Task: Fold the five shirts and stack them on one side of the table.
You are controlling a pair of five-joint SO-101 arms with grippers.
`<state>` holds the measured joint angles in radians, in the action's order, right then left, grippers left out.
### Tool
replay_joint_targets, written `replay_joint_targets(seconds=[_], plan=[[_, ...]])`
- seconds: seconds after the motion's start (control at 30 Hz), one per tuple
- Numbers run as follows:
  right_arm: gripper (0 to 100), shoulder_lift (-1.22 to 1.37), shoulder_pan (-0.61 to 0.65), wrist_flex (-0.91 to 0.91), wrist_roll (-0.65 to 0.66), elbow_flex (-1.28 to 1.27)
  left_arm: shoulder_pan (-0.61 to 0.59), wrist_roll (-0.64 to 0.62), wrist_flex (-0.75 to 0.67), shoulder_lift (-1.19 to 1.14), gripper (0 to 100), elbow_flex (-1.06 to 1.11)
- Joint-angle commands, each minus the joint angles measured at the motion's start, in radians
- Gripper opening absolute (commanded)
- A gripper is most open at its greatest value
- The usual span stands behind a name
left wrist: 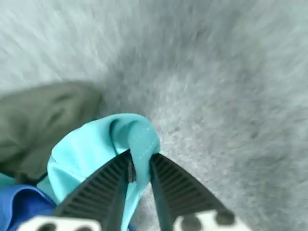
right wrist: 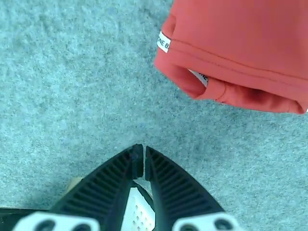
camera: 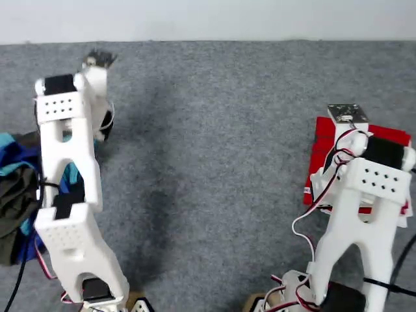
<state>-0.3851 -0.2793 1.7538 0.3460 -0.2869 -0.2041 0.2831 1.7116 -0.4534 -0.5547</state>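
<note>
Far L edge of table (camera: 208, 162): loose heap of shirts, unfolded. It holds an olive shirt (left wrist: 43, 120), a blue shirt (left wrist: 19, 209) and a teal shirt (left wrist: 96, 149), all touching and overlapping. Crumpled, so no clear long axis on any.

L arm (camera: 65, 162) stands over the heap's inner side. Left gripper (left wrist: 141, 156): fingers nearly together, pinching a raised fold of the teal shirt. The fold's rounded end pokes out past the tips, toward open table.

Mid table: grey fuzzy cover.

R arm (camera: 364, 208) is over the R side. Right gripper (right wrist: 144, 150): fingers pressed together, nothing between them, tips over grey cover near the red shirt (camera: 322, 149), not touching it.

Red shirt folded flat, approx rectangular, edges a bit skewed to the table edge. Arm hides its middle, so can't tell the long axis. Hemmed edge with a small white label (right wrist: 164, 42) faces the right gripper.
</note>
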Motion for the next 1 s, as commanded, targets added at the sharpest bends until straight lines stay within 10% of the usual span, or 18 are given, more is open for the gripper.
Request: replay_joint_targets(seconds=[0.0,0.47,0.77,0.97], plan=[[0.9,-0.035,0.004,0.044,-0.012,0.006,0.083,-0.061,0.031,0.163,1,-0.099],[0.9,-0.036,0.004,0.045,-0.012,0.0,0.582,-0.132,0.025,0.434,1,-0.418],[0.9,-0.036,0.004,0.045,-0.012,-0.098,0.646,-0.132,0.044,0.439,2,-0.433],[0.9,-0.036,0.004,0.044,-0.011,-0.098,0.631,-0.133,0.044,0.574,20,-0.239]])
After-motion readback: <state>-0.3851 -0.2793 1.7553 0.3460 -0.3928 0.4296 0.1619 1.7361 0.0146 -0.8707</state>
